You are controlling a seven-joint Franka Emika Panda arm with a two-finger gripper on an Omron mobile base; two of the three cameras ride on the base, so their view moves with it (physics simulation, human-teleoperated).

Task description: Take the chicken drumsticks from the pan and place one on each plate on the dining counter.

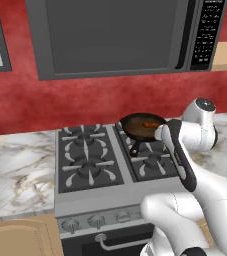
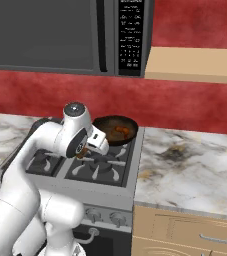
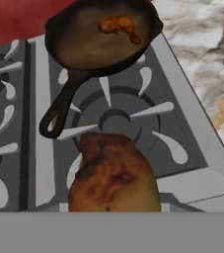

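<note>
One chicken drumstick (image 3: 114,175) is lifted clear of the cast-iron pan (image 3: 84,44), clamped in the gripper (image 2: 87,148) above the near right burner. The second drumstick (image 3: 118,25) lies in the pan (far right burner). No plate reached; both placements remain.

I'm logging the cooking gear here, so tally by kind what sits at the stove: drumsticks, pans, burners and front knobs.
Glossy orange-brown chicken drumsticks: 2, one in the pan, one close before the hand camera
Round dark cast-iron pan: 1
Grey stove burners: 4
Grey front knobs: 5 visible
Total: 12
</note>
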